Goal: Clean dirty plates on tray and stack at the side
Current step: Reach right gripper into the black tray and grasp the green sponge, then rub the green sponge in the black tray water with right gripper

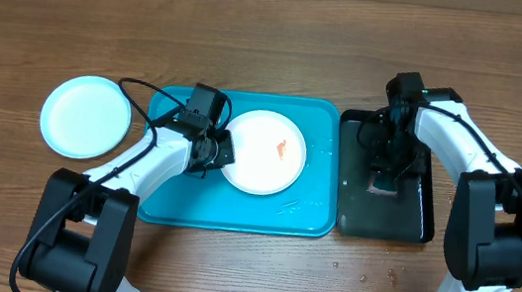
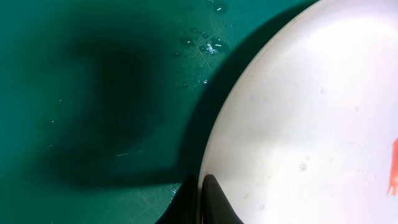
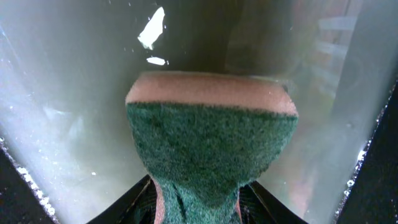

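A white plate (image 1: 261,161) with an orange-red smear (image 1: 282,149) lies on the turquoise tray (image 1: 165,194). My left gripper (image 1: 218,151) is at the plate's left rim. In the left wrist view its fingers (image 2: 203,202) are closed on the rim of the white plate (image 2: 298,124) over the tray (image 2: 93,93). A light blue plate (image 1: 85,116) lies on the table left of the tray. My right gripper (image 1: 382,181) is over the black tray (image 1: 412,219), part open around a green sponge (image 3: 211,137). The yellow-green plate is not in view.
The glossy black tray (image 3: 62,93) is wet and stands right against the turquoise tray. Water drops sit on the turquoise tray near the plate (image 2: 208,40). Small orange crumbs (image 1: 365,274) lie on the wooden table in front of the black tray.
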{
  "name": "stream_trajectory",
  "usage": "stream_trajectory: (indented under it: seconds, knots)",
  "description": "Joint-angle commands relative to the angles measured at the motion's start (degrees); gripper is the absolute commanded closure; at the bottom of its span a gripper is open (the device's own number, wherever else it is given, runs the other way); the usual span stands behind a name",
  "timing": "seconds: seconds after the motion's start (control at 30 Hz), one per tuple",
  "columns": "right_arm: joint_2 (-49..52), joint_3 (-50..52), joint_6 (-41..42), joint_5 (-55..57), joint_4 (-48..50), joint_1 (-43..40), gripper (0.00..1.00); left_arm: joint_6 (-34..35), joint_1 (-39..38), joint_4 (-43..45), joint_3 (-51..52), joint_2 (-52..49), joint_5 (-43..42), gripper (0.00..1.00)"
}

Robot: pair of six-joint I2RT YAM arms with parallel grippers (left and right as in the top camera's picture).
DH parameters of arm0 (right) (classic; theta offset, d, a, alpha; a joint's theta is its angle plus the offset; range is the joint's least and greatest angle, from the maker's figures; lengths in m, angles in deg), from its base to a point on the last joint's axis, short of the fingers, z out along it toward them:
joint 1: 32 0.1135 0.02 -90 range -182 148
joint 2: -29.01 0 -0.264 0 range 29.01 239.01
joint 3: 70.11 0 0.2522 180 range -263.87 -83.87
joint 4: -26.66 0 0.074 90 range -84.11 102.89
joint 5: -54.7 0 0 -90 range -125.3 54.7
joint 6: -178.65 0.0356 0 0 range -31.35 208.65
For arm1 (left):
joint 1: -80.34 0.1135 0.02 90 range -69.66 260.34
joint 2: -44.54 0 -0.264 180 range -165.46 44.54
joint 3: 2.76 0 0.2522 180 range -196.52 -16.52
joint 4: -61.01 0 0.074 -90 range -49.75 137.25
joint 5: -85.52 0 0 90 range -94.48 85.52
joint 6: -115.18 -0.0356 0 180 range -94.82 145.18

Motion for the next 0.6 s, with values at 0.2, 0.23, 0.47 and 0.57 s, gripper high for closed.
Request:
stream_trajectory:
  seconds: [0.2, 0.23, 0.47, 0.57]
  knots:
    - [-1.4, 0.0, 0.0, 1.0, 1.2, -0.1, 0.54, -0.5, 0.2, -0.2, -0.9, 0.6, -0.2, 0.94]
    - [-1.4, -0.2, 0.0, 1.0, 1.2, -0.1, 0.53, -0.5, 0.2, -0.2, -0.9, 0.6, -0.2, 0.93]
    - [-1.4, -1.8, 0.0, 1.0, 0.3, -0.1, 0.54, -0.5, 0.2, -0.2, -0.9, 0.6, -0.1, 0.91]
    - [-1.4, -1.8, 0.0, 1.0, -0.1, -0.1, 0.69, -0.5, 0.2, -0.2, -0.9, 0.6, 0.1, 0.91]
